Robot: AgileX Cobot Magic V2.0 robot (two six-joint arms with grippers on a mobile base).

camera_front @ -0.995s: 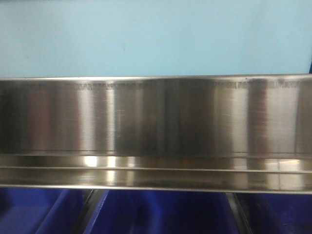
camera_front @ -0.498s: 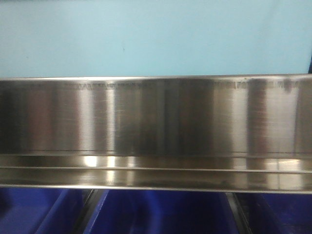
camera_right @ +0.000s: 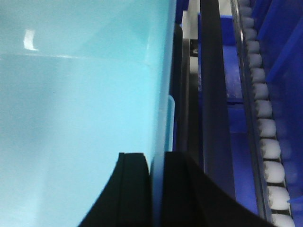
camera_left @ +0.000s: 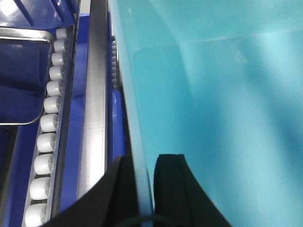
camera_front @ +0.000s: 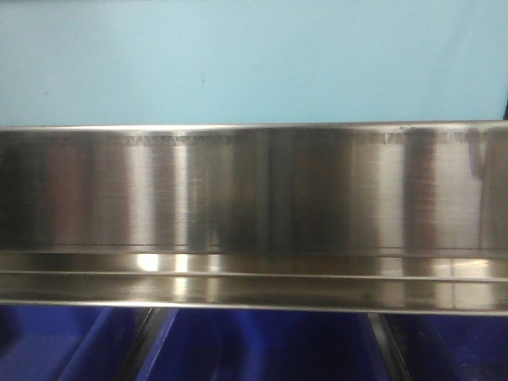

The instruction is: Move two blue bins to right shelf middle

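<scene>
Your left gripper (camera_left: 144,184) is pinched narrow on the side wall of the light blue bin (camera_left: 213,118), one black finger (camera_left: 170,182) inside the bin and the other outside. The right gripper (camera_right: 157,182) clamps the opposite wall the same way, with the bin's interior on the inner finger's (camera_right: 135,189) side. Beyond each outer finger you get a steel rail (camera_left: 94,118) and then a line of white rollers (camera_left: 47,123) (only the wrist views show these). The front view shows neither gripper, just the bin's wall above a brushed steel shelf front (camera_front: 254,206), with dark blue bins (camera_front: 254,349) below it. The fine marks along that steel's top edge are too blurred to read.
</scene>
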